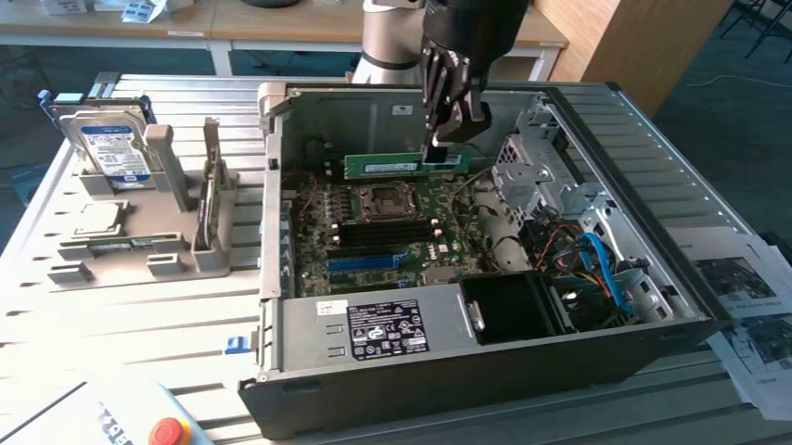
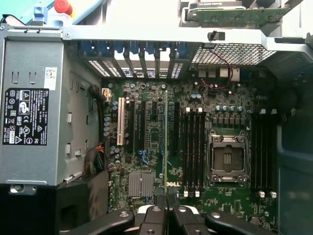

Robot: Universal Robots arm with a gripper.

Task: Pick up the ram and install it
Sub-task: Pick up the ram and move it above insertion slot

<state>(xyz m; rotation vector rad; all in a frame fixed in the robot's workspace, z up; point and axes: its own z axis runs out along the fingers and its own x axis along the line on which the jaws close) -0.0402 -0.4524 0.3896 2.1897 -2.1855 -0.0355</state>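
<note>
Gripper (image 1: pixel 442 156) is clamped shut on the ram (image 1: pixel 399 165), upper middle of the exterior view, inside the open PC case (image 1: pixel 693 320). It grips the green strip at its end toward the exterior view's right. The strip is held level w/ its long edge horizontal, above the mobo (image 1: pixel 427 218) and just behind the CPU socket (image 1: pixel 377 201); it's not seated in any slot. In the wrist view the ram (image 2: pixel 166 142) shows edge-on as a thin green line running out from btw the fingers (image 2: pixel 154 218), over the board beside the black DIMM slots (image 2: pixel 193 147). PSU (image 1: pixel 371 329) sits lower middle. HDD (image 1: pixel 109 148) stands in a gray rack (image 1: pixel 185 250) at the exterior view's left, on the slatted table (image 1: pixel 136 315).
</note>
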